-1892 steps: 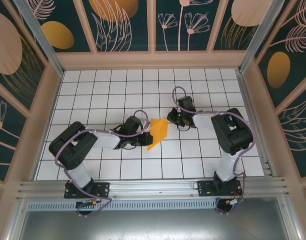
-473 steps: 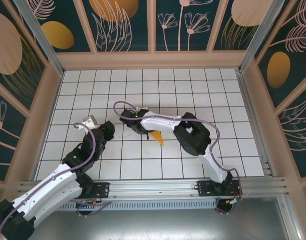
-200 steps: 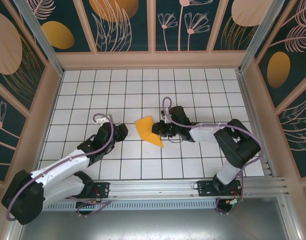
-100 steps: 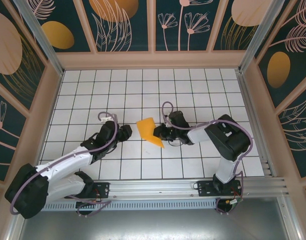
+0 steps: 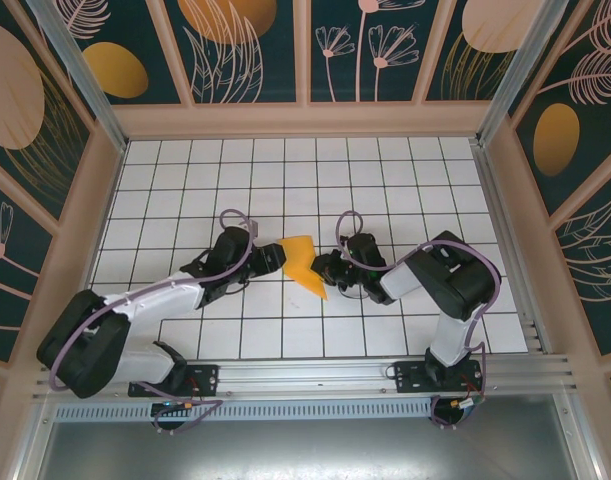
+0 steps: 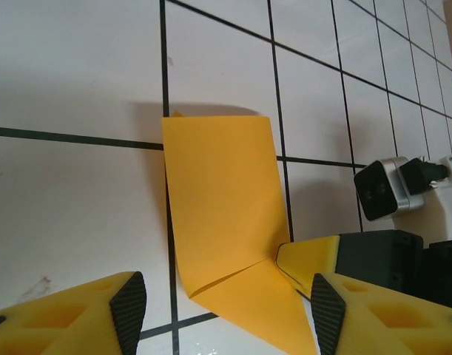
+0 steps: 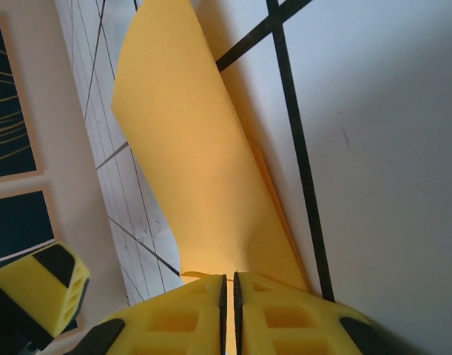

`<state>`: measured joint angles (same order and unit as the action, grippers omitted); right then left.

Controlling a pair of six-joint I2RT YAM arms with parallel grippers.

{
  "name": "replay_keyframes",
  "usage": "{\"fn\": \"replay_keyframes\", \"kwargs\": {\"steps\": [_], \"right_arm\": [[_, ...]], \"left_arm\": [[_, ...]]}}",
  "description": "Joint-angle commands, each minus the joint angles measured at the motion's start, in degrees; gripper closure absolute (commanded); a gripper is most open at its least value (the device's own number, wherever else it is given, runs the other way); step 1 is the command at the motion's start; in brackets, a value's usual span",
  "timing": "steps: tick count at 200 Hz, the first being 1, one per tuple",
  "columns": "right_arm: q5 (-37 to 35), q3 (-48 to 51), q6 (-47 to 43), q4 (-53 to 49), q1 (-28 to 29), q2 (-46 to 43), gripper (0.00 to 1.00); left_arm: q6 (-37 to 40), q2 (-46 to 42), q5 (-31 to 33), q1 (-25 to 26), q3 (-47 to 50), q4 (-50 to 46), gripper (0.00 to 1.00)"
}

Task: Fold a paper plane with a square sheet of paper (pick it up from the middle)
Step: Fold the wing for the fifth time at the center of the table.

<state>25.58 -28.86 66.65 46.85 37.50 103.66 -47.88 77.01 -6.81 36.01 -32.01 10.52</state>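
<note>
Setting: white tiled tabletop with black grid lines, boxed in by wood-framed walls painted with dark botanical panels.

Item: thin orange-yellow square sheet of paper, part-folded into a tapering strip with one diagonal crease. It sits at the centre of the top frame, long axis running upper left to lower right, and its upper portion curls up off the tiles.

Right gripper: jaws clenched on the paper's lower right end, near the crease.

Left gripper: jaws released and parted, just beside the paper's left edge. In its wrist frame the strip rises from between the jaws toward upper centre.

Key relation: the paper lies between the two grippers. The right one holds; the left is free and nearer the loose upper end, judged the next contact.

Room: bare tiles on every side, walls well apart. The grippers stand close together, so crowding is the likely hazard.
</note>
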Motion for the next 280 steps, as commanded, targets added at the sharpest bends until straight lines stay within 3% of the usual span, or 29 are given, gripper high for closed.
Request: {"fn": "replay_keyframes", "kwargs": {"steps": [1, 157, 280], "right_arm": [[-2.41, 0.43, 1.2, -5.11, 0.38, 1.44, 0.85], [-2.82, 1.53, 3.22, -4.49, 0.34, 3.08, 0.84], [-2.54, 0.65, 3.06, -5.98, 0.39, 4.23, 0.84]], "left_arm": [[-1.38, 2.27, -4.19, -0.5, -1.45, 3.49, 0.36], [-7.7, 10.38, -13.91, -4.24, -1.48, 11.75, 0.36], [-9.69, 16.62, -15.61, -4.21, -2.18, 14.46, 0.38]]}}
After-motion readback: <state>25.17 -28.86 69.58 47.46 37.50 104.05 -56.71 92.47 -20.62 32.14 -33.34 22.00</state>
